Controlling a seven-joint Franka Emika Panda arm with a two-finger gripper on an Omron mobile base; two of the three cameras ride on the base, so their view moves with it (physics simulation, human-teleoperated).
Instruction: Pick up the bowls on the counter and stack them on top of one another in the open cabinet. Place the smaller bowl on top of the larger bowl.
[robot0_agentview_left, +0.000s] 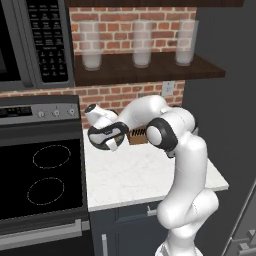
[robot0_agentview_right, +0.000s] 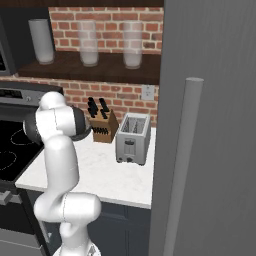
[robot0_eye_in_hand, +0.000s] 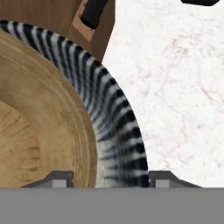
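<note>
Fingers (robot0_eye_in_hand: 59, 178) sit on either side of a bowl rim, one inside against tan wood, one outside against a black-and-white striped wall, open and not yet clamped on the smaller bowl (robot0_eye_in_hand: 39, 127). The bowl sits on the counter (robot0_eye_in_hand: 175, 87), near the knife block (robot0_eye_in_hand: 61, 17). This looks like the grasp step; next comes a lift toward the open cabinet (robot0_agentview_left: 150, 67) above.

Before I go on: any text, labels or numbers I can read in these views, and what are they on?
Nothing reads clearly.
Microwave keypad: rows of pale key labels, too small and blurred to read.
Stove control panel: a small display with faint marks, unreadable.
Toaster, knife block, shelf glasses, bowl rim: no lettering seen.
</note>
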